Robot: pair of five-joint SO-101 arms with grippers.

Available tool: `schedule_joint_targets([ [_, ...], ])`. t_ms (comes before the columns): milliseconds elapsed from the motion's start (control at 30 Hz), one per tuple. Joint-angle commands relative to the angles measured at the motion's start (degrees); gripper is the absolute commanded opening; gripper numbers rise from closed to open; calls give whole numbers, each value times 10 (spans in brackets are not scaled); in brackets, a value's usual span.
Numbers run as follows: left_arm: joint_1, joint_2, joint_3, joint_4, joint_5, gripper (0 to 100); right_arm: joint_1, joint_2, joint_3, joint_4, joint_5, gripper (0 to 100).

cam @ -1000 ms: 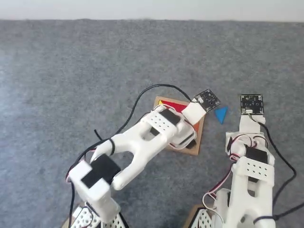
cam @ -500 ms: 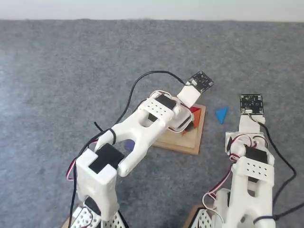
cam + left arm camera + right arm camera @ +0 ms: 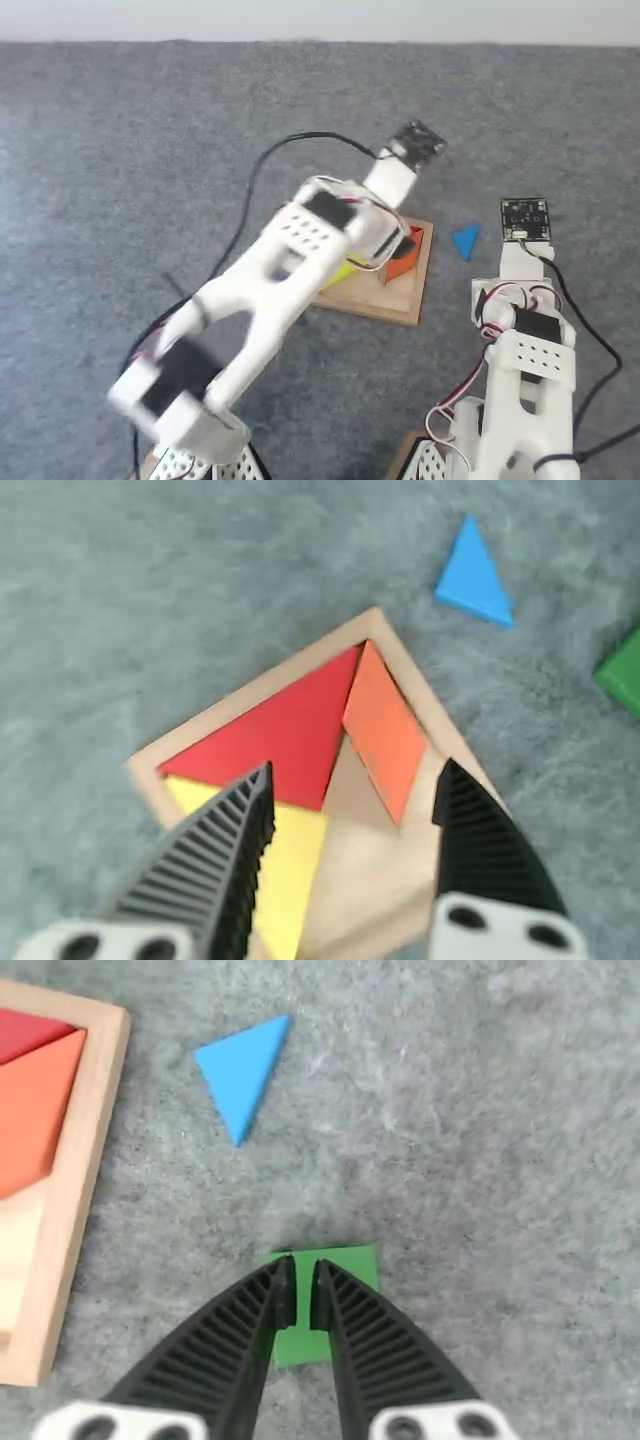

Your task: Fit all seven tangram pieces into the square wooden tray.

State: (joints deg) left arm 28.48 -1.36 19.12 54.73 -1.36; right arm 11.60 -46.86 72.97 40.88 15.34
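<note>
The square wooden tray holds a red triangle, an orange piece and a yellow piece; part of its floor is bare wood. My left gripper hangs open above the tray with nothing between its fingers. A blue triangle lies on the carpet just off the tray's corner. My right gripper is shut, with its tips over a green square and holding nothing. In the high view the left arm covers much of the tray, and the blue triangle lies to its right.
Grey carpet surrounds the tray on all sides. The right arm's wrist camera sits right of the blue triangle. The tray's rim lies near the right gripper. A black cable arcs over the left arm.
The left arm has risen and pulled its wrist up and away from the tray, uncovering the orange and yellow pieces. The right arm has stayed still.
</note>
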Motion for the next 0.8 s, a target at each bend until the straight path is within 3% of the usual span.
schedule_joint_targets([
  [0, -55, -146, 68, 5, 43, 255, -25, 10, -43, 36, 32, 46],
  [167, -198, -216, 166, 20, 62, 255, -13, 73, -97, 109, 65, 51],
  [300, -288, -235, 204, 26, 61, 256, 32, 106, -146, 134, 64, 125],
  [467, -323, -239, 263, -6, 61, 256, 52, 110, -211, 238, 84, 217],
  [767, -374, -240, 304, -43, 60, 256, 25, 181, -159, 147, 92, 227],
])
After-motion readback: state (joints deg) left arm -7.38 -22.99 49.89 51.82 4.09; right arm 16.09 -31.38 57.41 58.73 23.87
